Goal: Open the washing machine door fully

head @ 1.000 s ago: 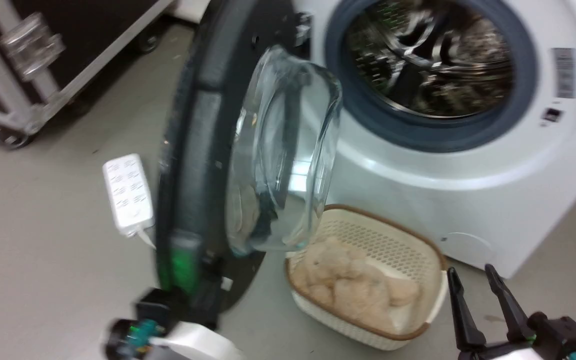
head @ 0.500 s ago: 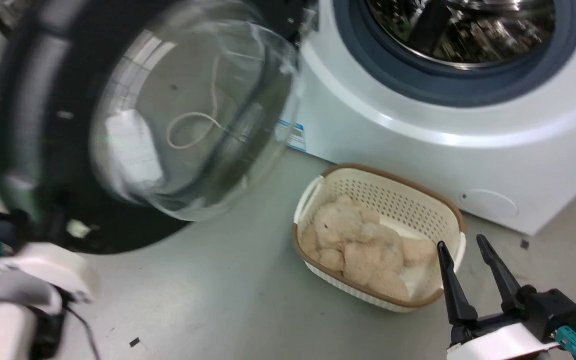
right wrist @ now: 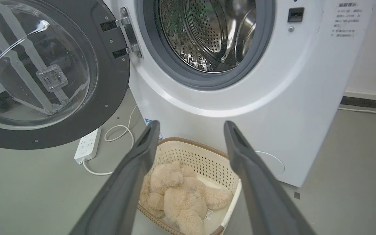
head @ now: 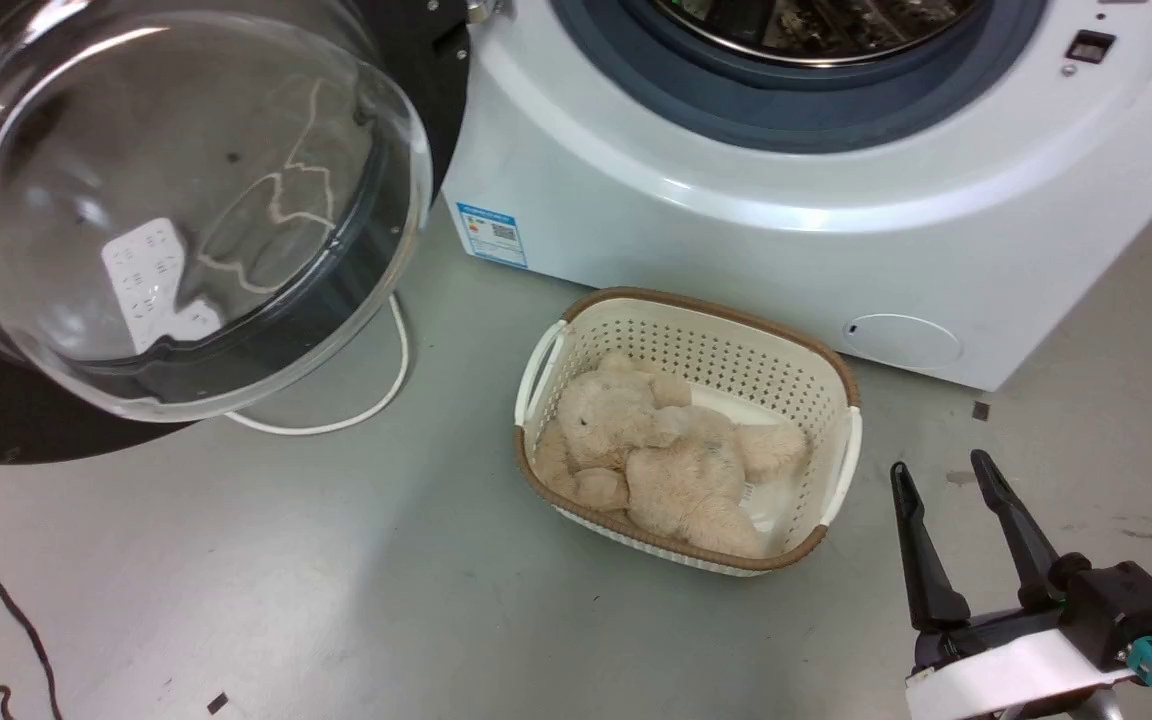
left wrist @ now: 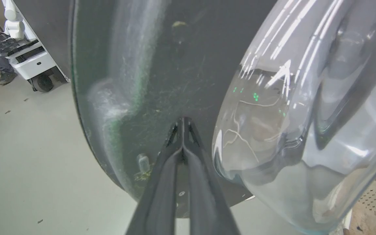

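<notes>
Left end effector, fingers together, tips against the washing machine door; I'd push steadily there, clear of the glass. Right end effector spread, empty.

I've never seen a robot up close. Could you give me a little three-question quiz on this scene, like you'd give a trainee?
1. True or false: the washing machine door is closed.
2. What lies in the basket on the floor? A) folded towels B) a plush toy C) shoes
3. Which one is shut, with its two fingers together: the left hand or the right hand?

Key:
1. False: the door is swung wide open.
2. B.
3. The left hand; the right hand's fingers are spread apart.
</notes>
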